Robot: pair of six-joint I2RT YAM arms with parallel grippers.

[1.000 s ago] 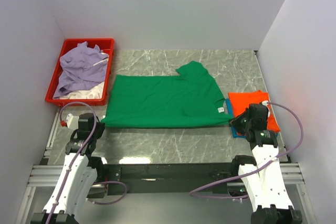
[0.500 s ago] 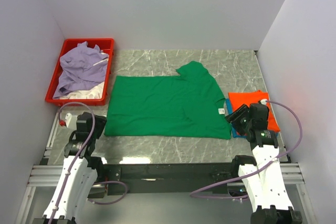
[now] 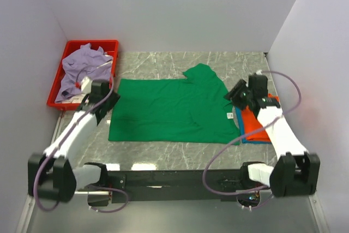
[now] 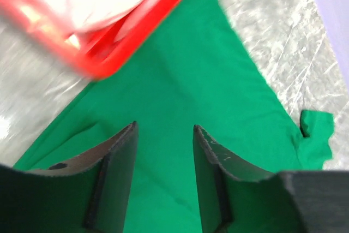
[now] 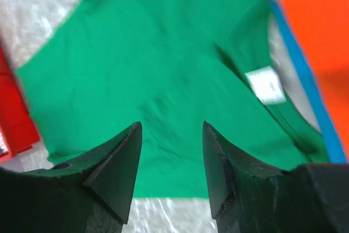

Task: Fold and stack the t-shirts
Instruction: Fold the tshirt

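Green t-shirt (image 3: 169, 113) lies half-folded under open, empty left gripper (image 3: 107, 102) and right gripper (image 3: 238, 91); orange t-shirt (image 5: 311, 15) tops blue t-shirt (image 5: 302, 80), lavender t-shirt (image 3: 82, 66) waits in red tray (image 3: 92, 42).

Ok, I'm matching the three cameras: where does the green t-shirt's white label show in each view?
Top external: white label on the green t-shirt, near its right edge, right of centre.
Left wrist: not in it.
Right wrist: label right of centre, near the blue shirt edge.
Shared landmark: the green t-shirt, in all three.
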